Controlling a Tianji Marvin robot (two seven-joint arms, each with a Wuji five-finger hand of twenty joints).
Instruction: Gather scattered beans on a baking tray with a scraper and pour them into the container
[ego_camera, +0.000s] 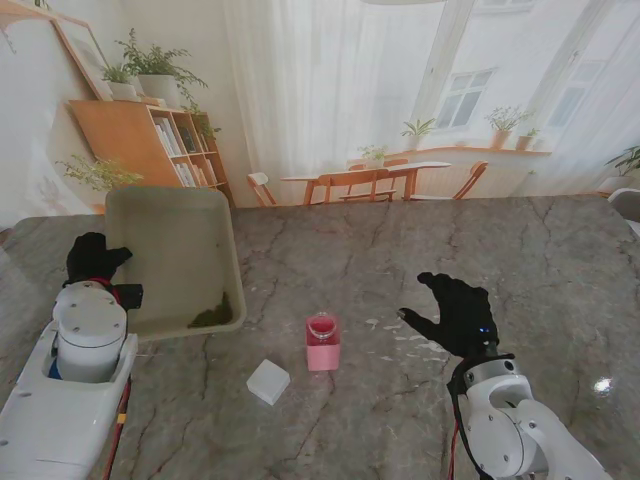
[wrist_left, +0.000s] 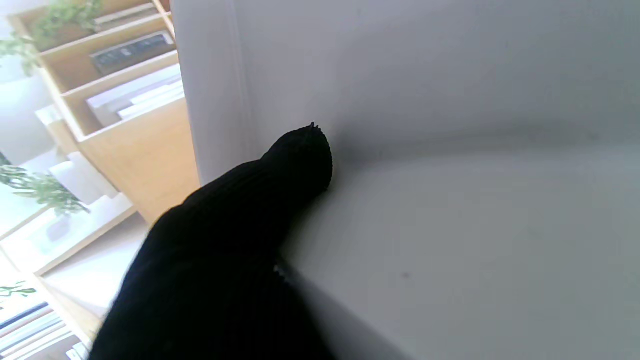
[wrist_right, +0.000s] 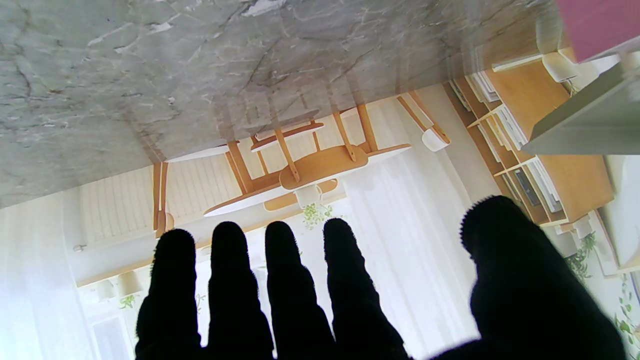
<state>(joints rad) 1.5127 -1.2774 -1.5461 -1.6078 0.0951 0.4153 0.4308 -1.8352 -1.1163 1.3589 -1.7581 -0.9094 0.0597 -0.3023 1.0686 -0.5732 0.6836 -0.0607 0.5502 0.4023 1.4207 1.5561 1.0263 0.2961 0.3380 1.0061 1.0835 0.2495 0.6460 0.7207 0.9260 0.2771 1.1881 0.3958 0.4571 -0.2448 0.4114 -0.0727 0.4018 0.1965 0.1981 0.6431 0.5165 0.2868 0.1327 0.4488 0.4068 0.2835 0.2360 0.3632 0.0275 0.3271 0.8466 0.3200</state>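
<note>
Left robot hand (ego_camera: 93, 258) grips the tilted baking tray (ego_camera: 175, 215), beans (ego_camera: 212, 317) piled in its near corner, right robot hand (ego_camera: 459, 312) spread empty — next, line that corner over the pink container (ego_camera: 323, 344).

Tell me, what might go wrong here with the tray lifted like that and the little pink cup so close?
The pale rectangular baking tray looks tilted, held at its edge by the black-gloved left hand; a slip could drop it. The green beans are heaped in its nearest corner, so they might spill onto the marble table beside the narrow pink container. The open right hand could knock that container over.
</note>
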